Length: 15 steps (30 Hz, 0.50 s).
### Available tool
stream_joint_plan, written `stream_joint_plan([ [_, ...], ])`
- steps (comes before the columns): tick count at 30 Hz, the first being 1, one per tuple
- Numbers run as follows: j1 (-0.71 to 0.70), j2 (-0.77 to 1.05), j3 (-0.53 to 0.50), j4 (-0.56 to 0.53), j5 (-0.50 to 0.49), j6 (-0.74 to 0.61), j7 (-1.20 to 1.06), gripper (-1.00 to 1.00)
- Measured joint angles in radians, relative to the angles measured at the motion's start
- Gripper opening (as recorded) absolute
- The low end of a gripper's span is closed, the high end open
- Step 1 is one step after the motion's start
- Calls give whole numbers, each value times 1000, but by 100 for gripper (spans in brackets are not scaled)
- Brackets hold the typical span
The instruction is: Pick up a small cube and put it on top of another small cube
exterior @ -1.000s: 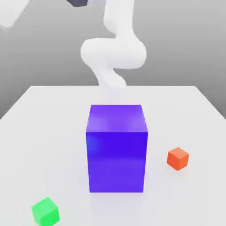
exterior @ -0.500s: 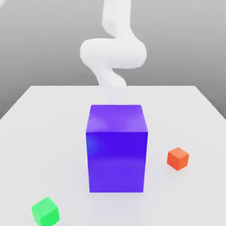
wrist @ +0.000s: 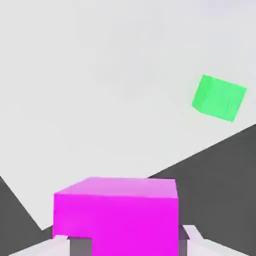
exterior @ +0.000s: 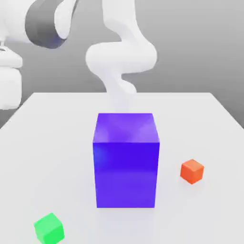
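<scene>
Gripper [wrist: 122, 242] clamped on the pink cube [wrist: 117, 215], which sits between its fingers [wrist: 192, 237] above the white table [wrist: 100, 100], with the green cube [wrist: 219, 97] lying on the table beyond. In the exterior view, the arm [exterior: 121, 55] rises behind the purple block [exterior: 126, 159] at table centre. The orange cube [exterior: 192, 171] lies toward that view's right and the green cube nearer the front at its left.

The exterior view looks from the front, a little above the white table [exterior: 57, 124], and faces the big purple-blue block [exterior: 126, 162] and the arm [exterior: 121, 52] behind it. The hand view sits on the hand, very near the small cube [wrist: 117, 215], and looks down past it at the table. Both views share the table top and the green cube [exterior: 48, 228] [wrist: 219, 97].
</scene>
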State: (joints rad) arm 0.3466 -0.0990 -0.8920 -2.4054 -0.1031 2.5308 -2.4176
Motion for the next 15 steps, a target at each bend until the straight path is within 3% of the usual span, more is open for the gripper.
stream_joint_plan([
  [2, 49, 122, 41, 8, 154, 12, -130, -100],
  [9, -80, 467, 308, 49, 520, 104, -424, -100],
  [10, -97, 497, 332, 54, 555, 123, -449, 100],
  [15, -97, 497, 332, 54, 555, 124, -449, 100],
])
